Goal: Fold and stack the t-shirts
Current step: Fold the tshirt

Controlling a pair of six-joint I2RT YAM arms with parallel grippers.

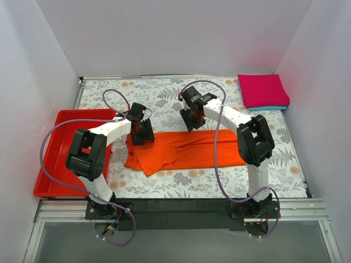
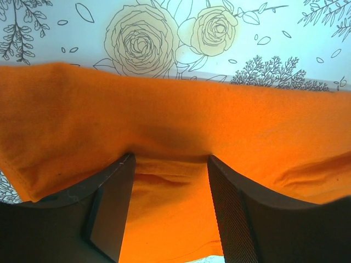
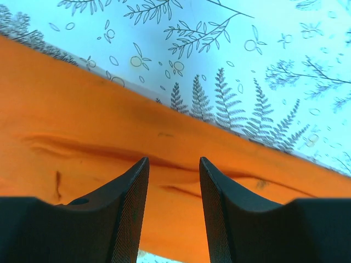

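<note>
1. Orange t-shirt [image 1: 186, 150], top view: it lies as a long, partly folded band across the middle of the floral tabletop [image 1: 164, 93], with its left end wider and bunched. The left claw [image 1: 142, 137] sits at the band's far left corner. The right claw [image 1: 192, 123] hovers above its far edge near the middle. A folded magenta-pink t-shirt [image 1: 262, 90] rests on a teal t-shirt [image 1: 271, 108] at the far right corner, and a red tray [image 1: 52, 159] stands at the left.
2. Left wrist view: the left claw's fingers [image 2: 112, 203] stand apart with their tips down on the orange cloth and a small ripple between them. Nothing is pinched. The far hem runs just ahead of the tips.
3. Right wrist view: the right claw [image 3: 174, 161] is also parted, its tips above the cloth just inside the far edge, with creases beside them. It is not clamped on the cloth.
4. Handling, as a judgement: the shirt looks light, thin and limp, so it will likely sag wherever it is unsupported, and its layers may slide over each other. Pinching the far edge with both claws well apart, and catching every layer, seems the best hold for folding it evenly.
</note>
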